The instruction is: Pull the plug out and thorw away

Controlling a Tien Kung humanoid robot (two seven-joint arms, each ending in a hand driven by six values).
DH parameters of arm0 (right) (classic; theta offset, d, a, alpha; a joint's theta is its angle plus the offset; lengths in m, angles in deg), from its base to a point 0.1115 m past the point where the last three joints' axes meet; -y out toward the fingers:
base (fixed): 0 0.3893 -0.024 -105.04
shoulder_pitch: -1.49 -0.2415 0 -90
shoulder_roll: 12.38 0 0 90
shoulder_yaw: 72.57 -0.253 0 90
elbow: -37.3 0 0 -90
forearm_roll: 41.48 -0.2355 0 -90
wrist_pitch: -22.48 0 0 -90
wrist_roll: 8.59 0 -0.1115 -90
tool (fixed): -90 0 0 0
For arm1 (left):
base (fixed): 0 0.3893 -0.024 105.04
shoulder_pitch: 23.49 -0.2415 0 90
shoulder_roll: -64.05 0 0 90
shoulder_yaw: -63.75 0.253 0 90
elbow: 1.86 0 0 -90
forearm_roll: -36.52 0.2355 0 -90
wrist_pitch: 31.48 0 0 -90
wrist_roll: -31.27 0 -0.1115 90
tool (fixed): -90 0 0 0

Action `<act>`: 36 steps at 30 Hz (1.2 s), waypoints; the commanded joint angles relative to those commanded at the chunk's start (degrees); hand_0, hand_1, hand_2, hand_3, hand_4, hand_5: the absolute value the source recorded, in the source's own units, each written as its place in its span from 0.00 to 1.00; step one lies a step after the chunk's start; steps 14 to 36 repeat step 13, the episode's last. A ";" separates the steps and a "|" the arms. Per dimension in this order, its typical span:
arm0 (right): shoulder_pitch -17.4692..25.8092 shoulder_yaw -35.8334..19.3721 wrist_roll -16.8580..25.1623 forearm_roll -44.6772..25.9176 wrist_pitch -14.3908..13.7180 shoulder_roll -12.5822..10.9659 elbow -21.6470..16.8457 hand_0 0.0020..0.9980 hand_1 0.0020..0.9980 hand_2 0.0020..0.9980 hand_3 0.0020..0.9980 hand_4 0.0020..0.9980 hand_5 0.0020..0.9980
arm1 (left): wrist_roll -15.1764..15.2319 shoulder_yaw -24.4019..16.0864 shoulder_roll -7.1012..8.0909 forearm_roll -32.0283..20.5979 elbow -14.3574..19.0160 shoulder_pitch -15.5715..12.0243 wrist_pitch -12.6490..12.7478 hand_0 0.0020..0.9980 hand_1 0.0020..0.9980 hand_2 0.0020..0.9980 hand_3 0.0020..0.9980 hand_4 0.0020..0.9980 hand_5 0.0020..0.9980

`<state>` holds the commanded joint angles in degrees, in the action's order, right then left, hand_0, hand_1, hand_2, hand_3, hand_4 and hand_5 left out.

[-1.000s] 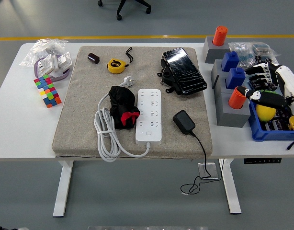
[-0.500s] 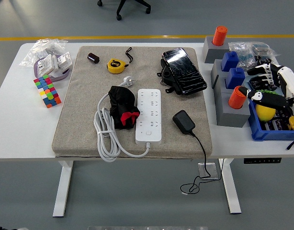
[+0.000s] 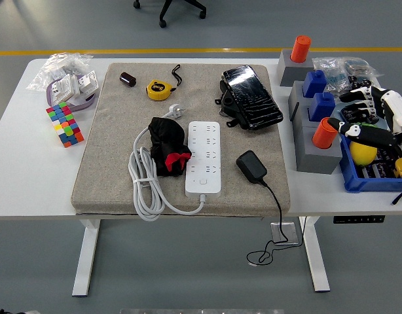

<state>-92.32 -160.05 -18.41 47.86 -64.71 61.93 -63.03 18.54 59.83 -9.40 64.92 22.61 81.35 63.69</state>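
A white power strip (image 3: 203, 156) lies lengthwise on a grey mat (image 3: 109, 137) in the middle of the white table (image 3: 18, 176). A black adapter plug (image 3: 251, 167) lies on the mat just right of the strip's near end, apart from it, not seated in any socket; its thin black cord (image 3: 277, 209) runs over the near table edge and hangs down. The strip's own white cable (image 3: 143, 186) is coiled at its left, beside a black and red bundle (image 3: 168, 146).

The right hand (image 3: 374, 121) is at the far right edge of the table, over a blue bin (image 3: 358, 180) that holds a yellow ball (image 3: 363, 154). Its fingers (image 3: 361, 131) are loosely spread and point left, holding nothing. The plug is well apart from the hand, to its left and nearer, with grey blocks carrying orange and blue pieces (image 3: 317, 124) between them.

At the far side of the mat lie a yellow tape measure (image 3: 159, 89) and a black pouch (image 3: 250, 98); a colourful cube (image 3: 65, 123) sits at the left.
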 joint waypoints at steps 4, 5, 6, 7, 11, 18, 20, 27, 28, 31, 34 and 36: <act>0.12 -0.28 0.00 0.03 0.01 0.06 -0.06 0.63 0.61 0.67 0.61 0.93 0.28 | -0.06 0.11 -0.17 -0.08 -0.04 -0.18 -0.03 0.55 0.69 0.71 0.71 0.93 0.54; 0.10 -0.36 -0.02 0.06 0.05 0.05 -0.07 0.63 0.61 0.67 0.61 0.93 0.28 | -0.06 0.10 -0.20 -0.05 -0.03 -0.15 -0.03 0.55 0.69 0.71 0.71 0.93 0.54; 0.09 -0.42 -0.01 0.05 0.07 0.04 -0.09 0.63 0.61 0.67 0.61 0.93 0.28 | -0.05 0.08 -0.22 -0.02 -0.01 -0.12 -0.03 0.55 0.69 0.71 0.72 0.93 0.54; 0.07 -0.49 0.00 0.03 0.08 0.01 -0.12 0.63 0.61 0.67 0.61 0.93 0.28 | -0.04 0.07 -0.22 -0.01 0.01 -0.08 -0.04 0.55 0.69 0.71 0.72 0.93 0.54; 0.09 -0.67 0.04 0.00 0.04 -0.18 -0.17 0.63 0.61 0.67 0.61 0.93 0.28 | 0.03 -0.02 -0.22 0.05 0.06 0.08 0.02 0.55 0.69 0.71 0.72 0.93 0.54; 0.08 -0.76 0.11 0.02 -0.15 -0.16 -0.19 0.63 0.61 0.67 0.61 0.93 0.28 | 0.02 -0.02 -0.25 0.05 0.05 0.09 0.01 0.55 0.69 0.71 0.72 0.93 0.54; 0.08 -0.76 0.11 0.02 -0.15 -0.16 -0.19 0.63 0.61 0.67 0.61 0.93 0.28 | 0.02 -0.02 -0.25 0.05 0.05 0.09 0.01 0.55 0.69 0.71 0.72 0.93 0.54; 0.08 -0.76 0.11 0.02 -0.15 -0.16 -0.19 0.63 0.61 0.67 0.61 0.93 0.28 | 0.02 -0.02 -0.25 0.05 0.05 0.09 0.01 0.55 0.69 0.71 0.72 0.93 0.54; 0.08 -0.76 0.11 0.02 -0.15 -0.16 -0.19 0.63 0.61 0.67 0.61 0.93 0.28 | 0.02 -0.02 -0.25 0.05 0.05 0.09 0.01 0.55 0.69 0.71 0.72 0.93 0.54; 0.08 -0.76 0.11 0.02 -0.15 -0.16 -0.19 0.63 0.61 0.67 0.61 0.93 0.28 | 0.02 -0.02 -0.25 0.05 0.05 0.09 0.01 0.55 0.69 0.71 0.72 0.93 0.54; 0.08 -0.76 0.11 0.02 -0.15 -0.16 -0.19 0.63 0.61 0.67 0.61 0.93 0.28 | 0.02 -0.02 -0.25 0.05 0.05 0.09 0.01 0.55 0.69 0.71 0.72 0.93 0.54; 0.08 -0.76 0.11 0.02 -0.15 -0.16 -0.19 0.63 0.61 0.67 0.61 0.93 0.28 | 0.02 -0.02 -0.25 0.05 0.05 0.09 0.01 0.55 0.69 0.71 0.72 0.93 0.54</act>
